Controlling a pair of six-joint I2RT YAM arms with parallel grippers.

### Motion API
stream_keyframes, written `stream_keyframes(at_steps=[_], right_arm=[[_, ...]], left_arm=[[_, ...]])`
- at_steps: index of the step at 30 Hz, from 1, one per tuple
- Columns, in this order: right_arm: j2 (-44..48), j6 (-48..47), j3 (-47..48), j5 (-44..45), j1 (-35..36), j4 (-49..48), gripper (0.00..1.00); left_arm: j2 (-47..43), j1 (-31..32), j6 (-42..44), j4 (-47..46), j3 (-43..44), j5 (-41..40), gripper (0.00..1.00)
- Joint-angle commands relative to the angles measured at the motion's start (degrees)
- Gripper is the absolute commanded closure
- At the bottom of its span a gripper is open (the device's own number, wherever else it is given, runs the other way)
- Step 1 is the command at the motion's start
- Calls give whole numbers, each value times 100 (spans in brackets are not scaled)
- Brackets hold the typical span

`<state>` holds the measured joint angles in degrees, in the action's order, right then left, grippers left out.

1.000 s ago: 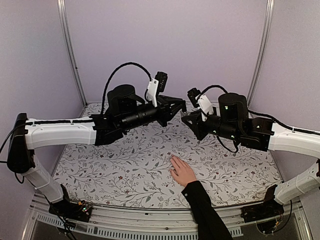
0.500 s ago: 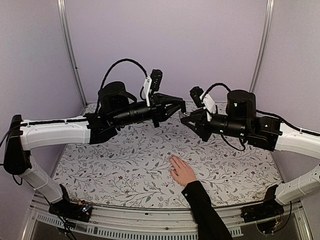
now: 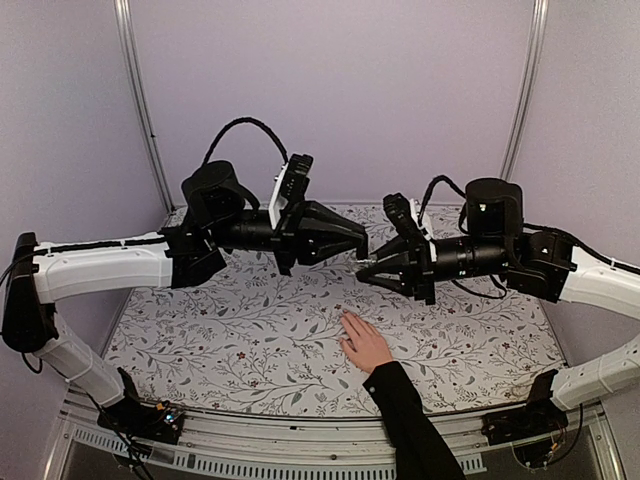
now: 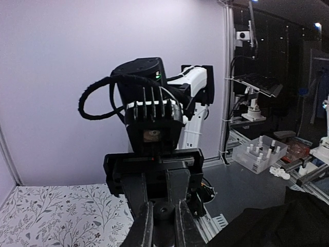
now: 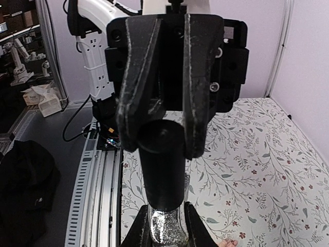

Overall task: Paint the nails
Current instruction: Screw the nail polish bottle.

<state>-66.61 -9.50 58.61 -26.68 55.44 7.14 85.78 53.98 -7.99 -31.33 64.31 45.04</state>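
Opening the bottle [image 5: 165, 230] seems to be the step in hand, since no nail can be painted before the cap [image 5: 163, 164] comes off. To do it well, the two arms should hold one common line, so that the cap turns straight on its thread. One side should turn and the other should only hold firm. After that the cap should be drawn out slowly along the same line, because the pair hangs above the table [image 3: 220, 330] and polish could drip.

The left gripper [image 3: 358, 244] is closed narrow on the black cap, one finger on each side. The right gripper [image 3: 364, 268] is also closed narrow, and it pinches the glittery bottle at its lower part.

The hand [image 3: 365, 345] lies flat on the table, below the grippers and apart from them. The nails [image 3: 346, 318] are at the fingertips pointing away from the arm bases, but they are too small to make out.
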Motion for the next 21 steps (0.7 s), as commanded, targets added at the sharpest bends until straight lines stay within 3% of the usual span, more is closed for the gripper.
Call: stream_keyframes(at_steps=[1, 6, 12, 21], right_arm=[[264, -404, 133, -1354, 125, -755, 100], [312, -521, 151, -1878, 126, -716, 100], [289, -530, 36, -1727, 129, -714, 100], [148, -422, -102, -949, 125, -714, 100]], left_arm=[[283, 94, 193, 604, -226, 950, 100], [323, 16, 148, 509, -183, 1343, 100], [-16, -246, -281, -143, -409, 1359, 100], [-692, -443, -124, 151, -491, 426, 62]])
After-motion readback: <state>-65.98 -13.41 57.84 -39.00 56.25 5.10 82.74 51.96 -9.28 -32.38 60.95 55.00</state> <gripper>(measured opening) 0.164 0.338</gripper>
